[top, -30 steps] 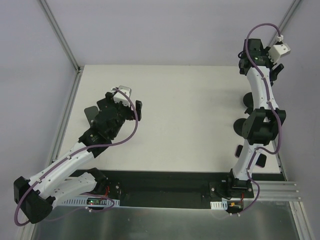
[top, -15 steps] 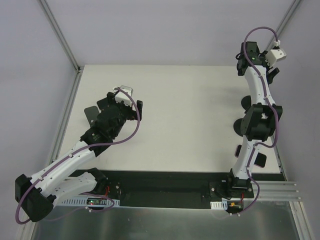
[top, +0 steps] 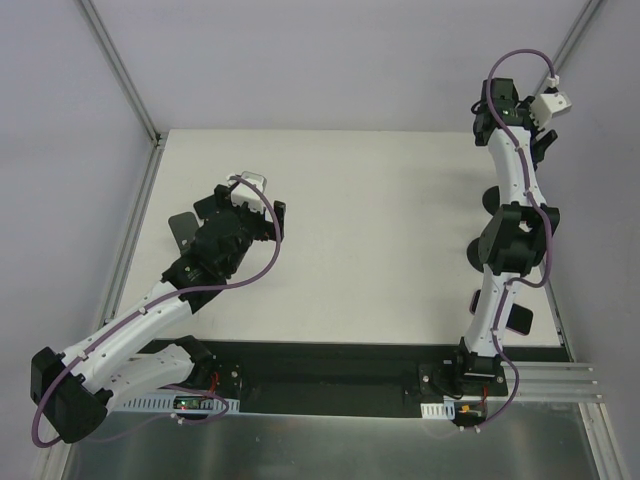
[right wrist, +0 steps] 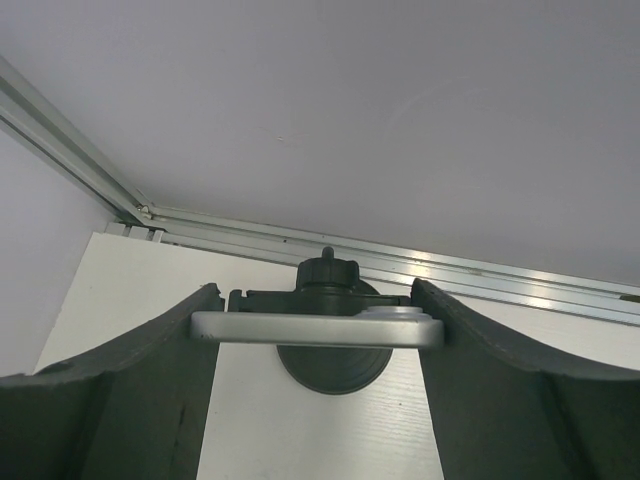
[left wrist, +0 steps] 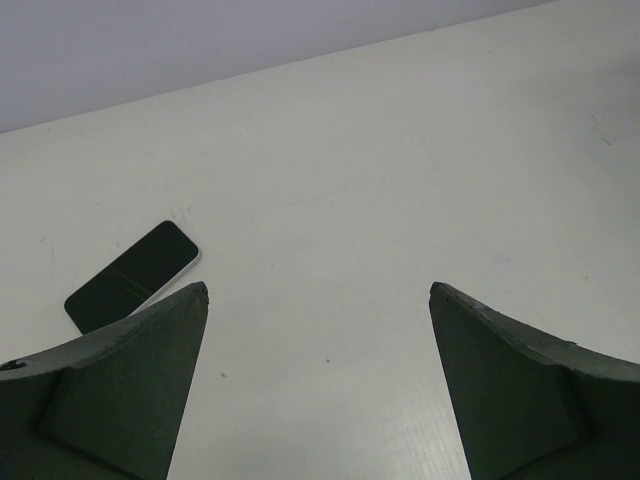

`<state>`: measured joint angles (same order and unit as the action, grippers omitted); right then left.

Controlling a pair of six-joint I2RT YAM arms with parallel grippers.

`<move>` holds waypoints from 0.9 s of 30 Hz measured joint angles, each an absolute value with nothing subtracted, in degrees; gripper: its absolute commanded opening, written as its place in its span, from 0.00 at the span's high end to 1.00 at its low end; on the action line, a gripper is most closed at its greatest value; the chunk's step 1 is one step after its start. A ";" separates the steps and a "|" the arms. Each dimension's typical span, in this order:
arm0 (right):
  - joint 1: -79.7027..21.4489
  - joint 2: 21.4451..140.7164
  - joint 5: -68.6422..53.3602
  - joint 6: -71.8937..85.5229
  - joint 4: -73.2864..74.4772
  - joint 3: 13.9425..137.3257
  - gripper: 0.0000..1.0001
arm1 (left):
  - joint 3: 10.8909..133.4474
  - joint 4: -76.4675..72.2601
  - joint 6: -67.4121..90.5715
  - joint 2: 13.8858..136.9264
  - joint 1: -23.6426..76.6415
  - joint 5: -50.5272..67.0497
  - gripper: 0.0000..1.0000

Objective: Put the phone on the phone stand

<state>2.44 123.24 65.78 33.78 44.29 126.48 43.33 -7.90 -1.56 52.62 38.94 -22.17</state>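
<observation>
1. The left end effector [left wrist: 318, 290] was seen spread wide with nothing between its fingers, hanging well above the white counter [left wrist: 400, 150].
2. The phone [left wrist: 135, 275] was found lying flat on the counter, ahead of and to the left of that end effector, just past its left finger and touching neither finger. Its long axis was turned diagonally to the line of the fingers.
3. The right end effector [right wrist: 315, 290] was held above the phone stand [right wrist: 325, 272]. A second phone, seen edge-on, spanned the gap and met both fingers, so a grip on that phone was judged likely.
4. The stand's round disc base [right wrist: 333, 375] was seen directly below this end effector, on the counter near its far rail.
5. The phone was judged stiff, thin and fairly light, with a glossy face that could be expected to slip and to scratch or crack if dropped.
6. Because it lay flat, little edge was offered. A hold across the two long edges, near mid-length, was judged best, with the end effector first turned square to the phone.
7. The stand was judged prone to tipping on its thin pole, so a steadying hold at the head was thought useful.
</observation>
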 measured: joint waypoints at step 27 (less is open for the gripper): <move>1.89 67.81 36.18 17.45 31.55 72.44 0.03 | 43.20 -8.69 -2.55 47.55 38.94 -22.20 0.05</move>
